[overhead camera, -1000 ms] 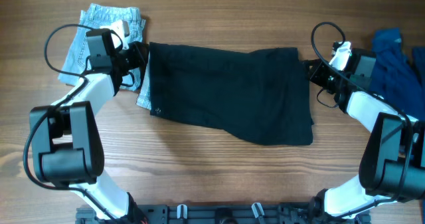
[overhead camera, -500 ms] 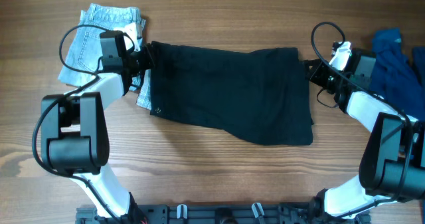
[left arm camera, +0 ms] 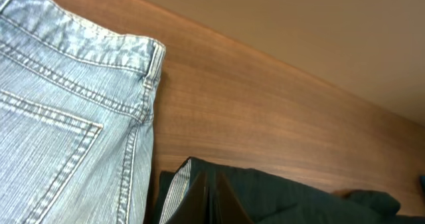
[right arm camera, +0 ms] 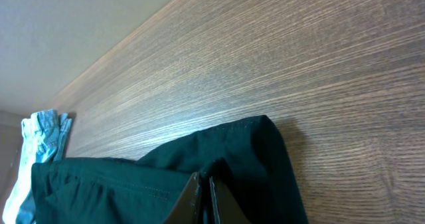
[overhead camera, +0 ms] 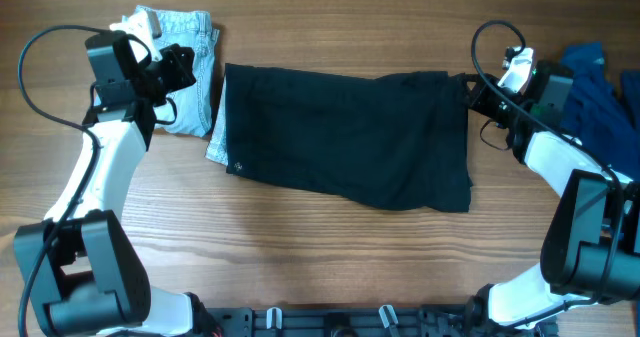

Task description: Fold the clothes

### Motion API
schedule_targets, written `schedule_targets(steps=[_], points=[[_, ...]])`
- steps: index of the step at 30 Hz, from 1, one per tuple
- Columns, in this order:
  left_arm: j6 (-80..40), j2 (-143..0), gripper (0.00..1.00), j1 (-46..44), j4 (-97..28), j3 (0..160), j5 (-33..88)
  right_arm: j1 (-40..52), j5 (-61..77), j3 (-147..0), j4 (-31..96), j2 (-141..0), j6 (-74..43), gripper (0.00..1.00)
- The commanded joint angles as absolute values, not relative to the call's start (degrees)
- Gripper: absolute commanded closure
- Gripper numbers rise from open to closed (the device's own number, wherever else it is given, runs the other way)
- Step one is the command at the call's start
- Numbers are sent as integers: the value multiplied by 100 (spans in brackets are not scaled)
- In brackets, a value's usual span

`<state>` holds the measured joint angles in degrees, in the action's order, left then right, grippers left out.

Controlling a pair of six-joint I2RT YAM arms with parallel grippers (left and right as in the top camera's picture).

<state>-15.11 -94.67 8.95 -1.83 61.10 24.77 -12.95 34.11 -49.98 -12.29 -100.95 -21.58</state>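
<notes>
black shorts (overhead camera: 345,137) across middle, denim shorts (overhead camera: 200,37) at left, bare table (overhead camera: 330,267) in front

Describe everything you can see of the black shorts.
The black shorts are large and plain, of soft matte fabric. They lie spread flat across the middle of the wooden table, with a slanted, lightly wrinkled lower hem. A small pale dot sits near the lower left corner. The left edge lies beside the pale-blue denim shorts. The right gripper is shut on the upper right corner.
</notes>
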Motion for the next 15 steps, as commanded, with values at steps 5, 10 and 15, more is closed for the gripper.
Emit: schedule_targets(steps=[5, 10, 15], points=[[-1367, -9957, 69, 602, -224, 6104, 2333, -1310, 3564, -5116, -1138, -9985, -2095, 96], [-1350, -10768, 65, 239, 294, 6104, 2333, -1310, 3562, -5116, -707, -9985, -1835, 96], [-1354, -11118, 66, 209, 432, 6106, 2198, -1310, 3542, -5116, -445, -9985, -1743, 96]])
